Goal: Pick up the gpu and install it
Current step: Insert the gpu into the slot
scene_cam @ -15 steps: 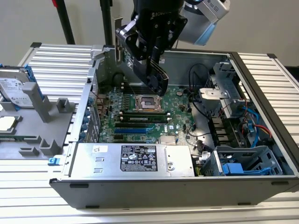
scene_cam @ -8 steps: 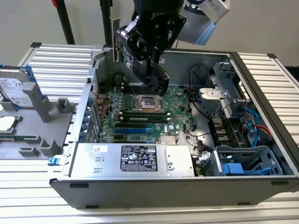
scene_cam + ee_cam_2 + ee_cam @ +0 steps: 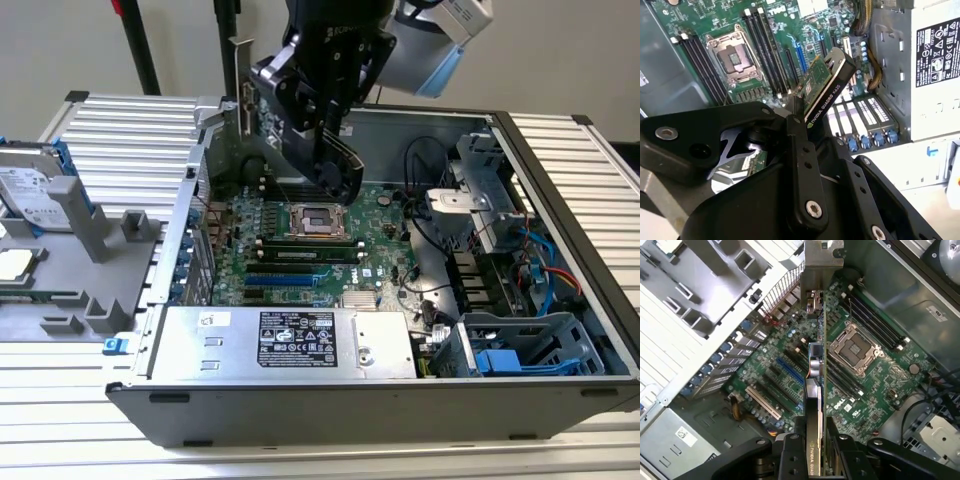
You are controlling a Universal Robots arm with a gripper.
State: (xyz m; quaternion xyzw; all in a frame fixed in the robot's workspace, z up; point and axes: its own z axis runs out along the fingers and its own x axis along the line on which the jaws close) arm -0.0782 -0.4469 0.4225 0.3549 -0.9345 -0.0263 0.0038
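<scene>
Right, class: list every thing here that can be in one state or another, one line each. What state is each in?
gripper: shut on the gpu.
gpu: held in the air above the motherboard, not seated in a slot.
computer case: open, side panel off.
blue expansion slot: empty.
CPU socket: uncovered, no cooler on it.
hard drive: outside the case, lying flat.

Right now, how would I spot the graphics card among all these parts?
Look inside the open computer case, above the large green motherboard. The gpu is the small card clamped in the black gripper, with a silver end bracket.
</scene>
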